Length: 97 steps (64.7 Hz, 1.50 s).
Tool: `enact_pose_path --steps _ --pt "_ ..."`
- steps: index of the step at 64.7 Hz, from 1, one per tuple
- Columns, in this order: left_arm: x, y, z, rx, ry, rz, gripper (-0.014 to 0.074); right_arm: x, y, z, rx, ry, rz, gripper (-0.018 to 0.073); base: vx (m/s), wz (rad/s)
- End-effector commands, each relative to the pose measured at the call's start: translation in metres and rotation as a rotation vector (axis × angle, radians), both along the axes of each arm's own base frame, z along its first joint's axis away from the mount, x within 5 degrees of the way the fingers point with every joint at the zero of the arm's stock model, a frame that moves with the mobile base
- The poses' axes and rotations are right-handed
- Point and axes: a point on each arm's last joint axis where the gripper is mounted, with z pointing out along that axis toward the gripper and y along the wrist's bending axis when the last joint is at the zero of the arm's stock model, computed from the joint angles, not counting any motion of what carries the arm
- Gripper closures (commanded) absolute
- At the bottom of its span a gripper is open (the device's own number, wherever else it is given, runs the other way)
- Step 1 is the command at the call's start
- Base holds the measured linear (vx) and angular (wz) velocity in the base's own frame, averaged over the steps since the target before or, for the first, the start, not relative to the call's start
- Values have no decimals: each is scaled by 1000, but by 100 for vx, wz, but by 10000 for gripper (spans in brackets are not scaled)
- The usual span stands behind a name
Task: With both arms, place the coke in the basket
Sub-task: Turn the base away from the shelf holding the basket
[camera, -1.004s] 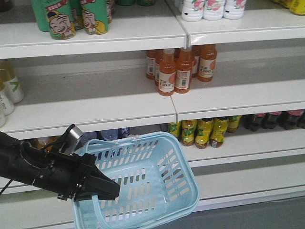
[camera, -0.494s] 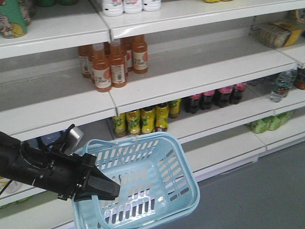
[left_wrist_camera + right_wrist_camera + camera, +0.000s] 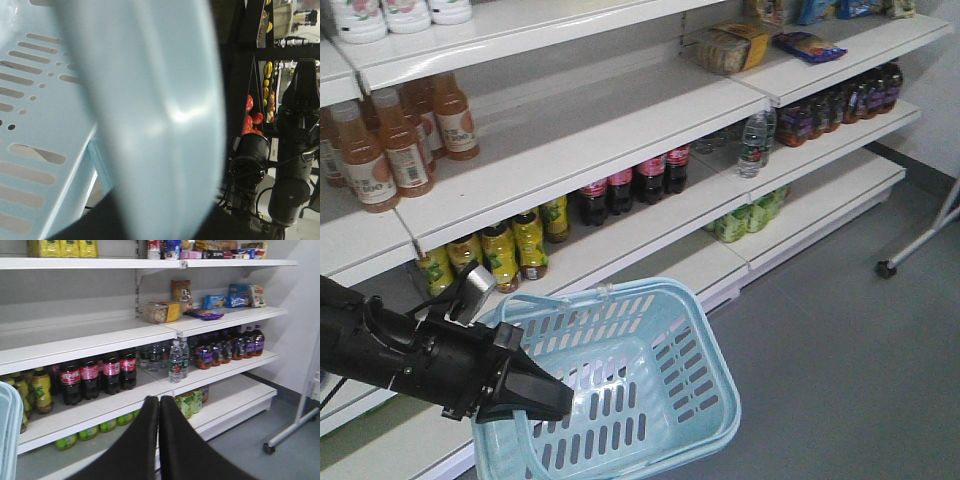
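Note:
The light blue basket (image 3: pixel 650 340) hangs tilted in front of the shelves, with nothing inside it. My left gripper (image 3: pixel 558 402) is shut on one of its hoop handles (image 3: pixel 150 125), which fills the left wrist view as a blur. Dark cola bottles stand in a row on a middle shelf; one with a red wrap and white script is the coke (image 3: pixel 70 377), also seen from the front (image 3: pixel 593 200). My right gripper (image 3: pixel 159 400) is shut and holds nothing, well short of that shelf and pointing at it.
Orange drinks (image 3: pixel 380 150), yellow-green bottles (image 3: pixel 500 250), water bottles (image 3: pixel 755 145) and purple-labelled dark bottles (image 3: pixel 840 100) fill the shelves. Snack packs (image 3: pixel 730 45) lie on a higher shelf. A wheeled stand leg (image 3: pixel 920 240) rests on the grey floor (image 3: pixel 840 350) at the right.
The view has swung right along the shelves: the orange bottles and cola bottles slid left, and the snacks and more of the floor came into sight. The left arm and basket keep their place in the view.

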Motion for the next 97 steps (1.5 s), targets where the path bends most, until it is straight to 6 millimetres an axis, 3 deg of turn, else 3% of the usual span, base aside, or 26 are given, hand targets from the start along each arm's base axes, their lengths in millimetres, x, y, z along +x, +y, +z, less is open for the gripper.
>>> enact_pose_path --steps 1,97 --pt "-1 -4 24 -110 -41 -3 603 -1 -1 4 -11 -78 -8 569 -4 -46" --pt "-1 -4 24 -110 -41 -3 603 -1 -1 4 -11 -77 -8 569 2 -43"
